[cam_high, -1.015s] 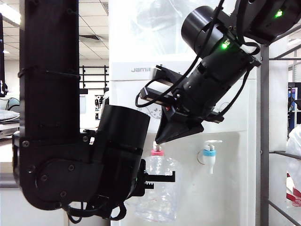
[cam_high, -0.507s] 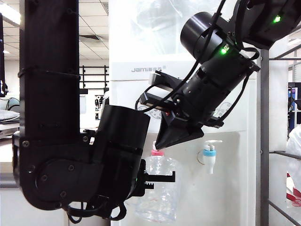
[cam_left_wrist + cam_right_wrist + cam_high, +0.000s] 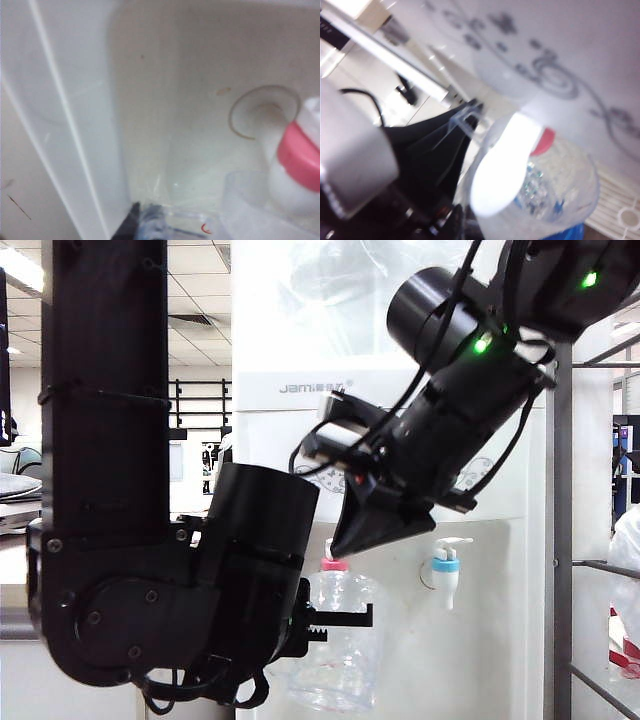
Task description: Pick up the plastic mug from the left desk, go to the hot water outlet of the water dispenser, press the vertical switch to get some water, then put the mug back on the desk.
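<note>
Left tool (image 3: pixel 335 622) clamping plastic mug (image 3: pixel 340 645) (under red tap) — right tool (image 3: pixel 345 538) closed above

plastic mug (image 3: pixel 340 640) base just in view below, vertical switch (image 3: pixel 328 549) mostly hidden behind right tool (image 3: pixel 345 537)

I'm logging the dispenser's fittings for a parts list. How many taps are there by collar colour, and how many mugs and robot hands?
Red-collared tap: 1
Blue-collared tap: 1
Clear plastic mug: 1, under the red tap, held by the left hand
Robot hands: 2, left one and right hand above the red tap
Total: 5
</note>
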Available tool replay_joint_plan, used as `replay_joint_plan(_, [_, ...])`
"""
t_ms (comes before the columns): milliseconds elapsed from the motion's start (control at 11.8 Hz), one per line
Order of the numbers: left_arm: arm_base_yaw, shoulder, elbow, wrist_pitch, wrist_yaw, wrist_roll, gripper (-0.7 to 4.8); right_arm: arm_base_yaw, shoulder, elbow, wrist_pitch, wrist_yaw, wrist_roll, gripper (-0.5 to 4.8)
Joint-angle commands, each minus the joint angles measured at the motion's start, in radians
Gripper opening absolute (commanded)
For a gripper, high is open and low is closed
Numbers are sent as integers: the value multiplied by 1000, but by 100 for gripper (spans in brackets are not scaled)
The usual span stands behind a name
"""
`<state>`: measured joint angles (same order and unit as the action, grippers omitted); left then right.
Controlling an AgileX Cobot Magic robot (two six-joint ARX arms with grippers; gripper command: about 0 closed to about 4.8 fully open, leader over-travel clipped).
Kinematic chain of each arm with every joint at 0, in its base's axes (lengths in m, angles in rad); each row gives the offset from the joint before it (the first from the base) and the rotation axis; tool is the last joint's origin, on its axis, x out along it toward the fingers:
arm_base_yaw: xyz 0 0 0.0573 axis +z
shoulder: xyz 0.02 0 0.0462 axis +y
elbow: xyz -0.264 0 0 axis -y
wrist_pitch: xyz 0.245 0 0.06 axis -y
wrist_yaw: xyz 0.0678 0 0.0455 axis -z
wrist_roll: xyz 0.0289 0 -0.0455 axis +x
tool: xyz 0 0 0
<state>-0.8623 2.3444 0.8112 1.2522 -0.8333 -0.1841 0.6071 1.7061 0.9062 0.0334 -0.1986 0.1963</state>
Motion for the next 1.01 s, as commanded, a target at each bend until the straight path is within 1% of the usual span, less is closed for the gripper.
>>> replay_joint_plan(85, [2, -8, 3, 18, -12, -7, -5, -8, -53, 21, 19, 20, 8, -2])
replay_joint_plan(254, [2, -8, 3, 18, -11, -7, -5, -31, -51, 28, 19, 22, 7, -2])
replay_joint_plan(592, [2, -8, 3, 17, -11, -7, -5, -43, -18, 32, 14, 23, 2, -2])
replay_joint_plan(761, [2, -8, 4, 17, -7, -7, -5, -48, 3, 34, 24, 28, -43, -2])
replay_joint_plan(1015, [2, -8, 4, 17, 1, -7, -5, -56, 3, 35, 19, 63, -66, -2])
